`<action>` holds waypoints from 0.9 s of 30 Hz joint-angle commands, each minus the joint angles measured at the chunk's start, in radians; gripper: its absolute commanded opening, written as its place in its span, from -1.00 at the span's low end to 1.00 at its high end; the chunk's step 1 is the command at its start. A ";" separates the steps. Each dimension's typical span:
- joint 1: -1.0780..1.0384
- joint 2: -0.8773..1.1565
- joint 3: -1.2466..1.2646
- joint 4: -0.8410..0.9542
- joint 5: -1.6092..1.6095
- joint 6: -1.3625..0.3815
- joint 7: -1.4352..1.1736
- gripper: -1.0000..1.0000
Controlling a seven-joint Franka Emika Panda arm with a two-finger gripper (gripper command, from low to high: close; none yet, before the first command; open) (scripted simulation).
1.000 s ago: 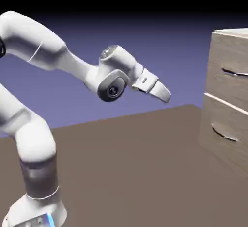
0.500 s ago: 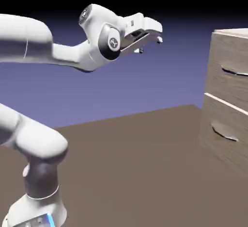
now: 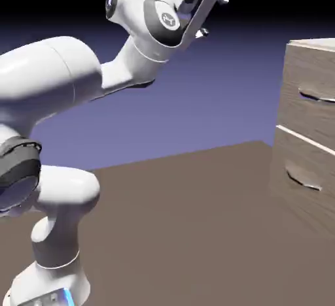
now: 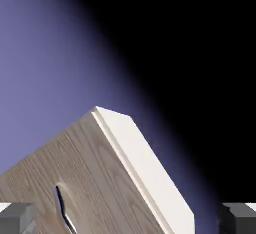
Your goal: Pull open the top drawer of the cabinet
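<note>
White is my arm, rising from the exterior view's lower left and bending up to the top of the picture, well to the left of the cabinet [image 3: 311, 128]. My gripper [image 3: 214, 16] sits high, above the level of the cabinet's top and well apart from it, its jaws spread wide with nothing between them. In the hand view my two grey fingertips [image 4: 17, 218] stand at the bottom corners, far apart, again holding nothing.

Right of my gripper stands the cabinet, pale grey-brown wood grain, at the exterior view's right edge. Its top drawer [image 3: 314, 102] is shut, flush with the front. On it sits a thin curved silver handle [image 3: 317, 95]; the lower drawer [image 3: 307, 180] below has a like handle.

I judge the drawer stiff and rigid, sliding straight out. The handle looks slim and smooth, likely slippery, so I should close around its bowed middle, where it stands proud of the wood.
</note>
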 commanded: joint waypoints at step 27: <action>0.842 -0.399 -0.563 0.419 -1.174 -0.260 -0.098 0.00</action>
